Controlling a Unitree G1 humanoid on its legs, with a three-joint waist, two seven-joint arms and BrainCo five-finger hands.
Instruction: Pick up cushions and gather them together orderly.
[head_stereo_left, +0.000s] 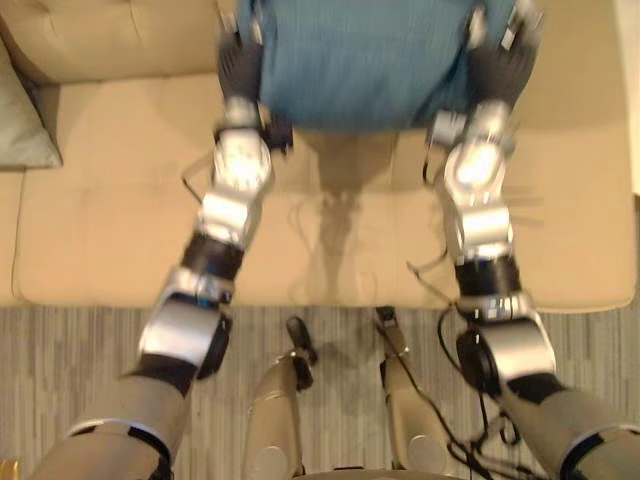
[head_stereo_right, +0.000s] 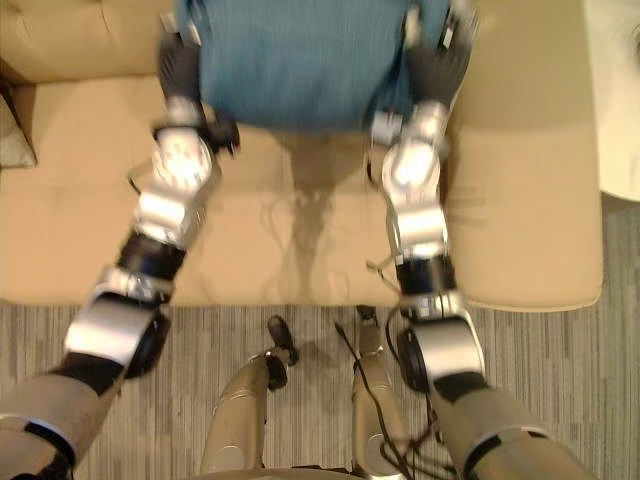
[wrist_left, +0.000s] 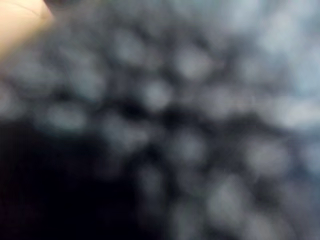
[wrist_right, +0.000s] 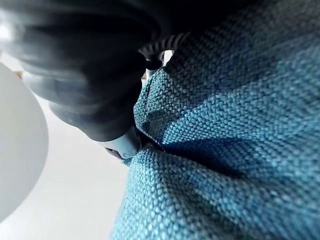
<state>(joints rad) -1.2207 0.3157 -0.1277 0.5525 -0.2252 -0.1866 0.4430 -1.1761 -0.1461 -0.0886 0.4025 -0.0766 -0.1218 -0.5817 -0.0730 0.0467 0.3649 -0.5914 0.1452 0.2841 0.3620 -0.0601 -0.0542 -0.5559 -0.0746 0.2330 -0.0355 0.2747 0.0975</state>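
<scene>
Cushion (head_stereo_left: 360, 60) is hanging between both hands above the sofa (head_stereo_left: 100, 220), the right hand (head_stereo_left: 505, 70) pinching its edge, the left hand (head_stereo_left: 240, 65) pressing with a grip I cannot tell, so uneven squeezing is risking a lopsided slip.

Saw blue cushion (head_stereo_right: 300, 60) raised above tan sofa (head_stereo_right: 520, 200) seat, held between left hand (head_stereo_right: 180, 65) and right hand (head_stereo_right: 437, 65) at its side edges. Noted grey-green cushion (head_stereo_right: 10, 135) corner at far left.

Blue cushion (head_stereo_left: 360, 60): top cut off by the upper edge in both eye views. Left hand (head_stereo_left: 240, 62) smeared against its side. Left wrist view too blurred to read. Grey-green cushion (head_stereo_left: 20, 110) cropped at the sofa's (head_stereo_left: 120, 200) left end.
</scene>
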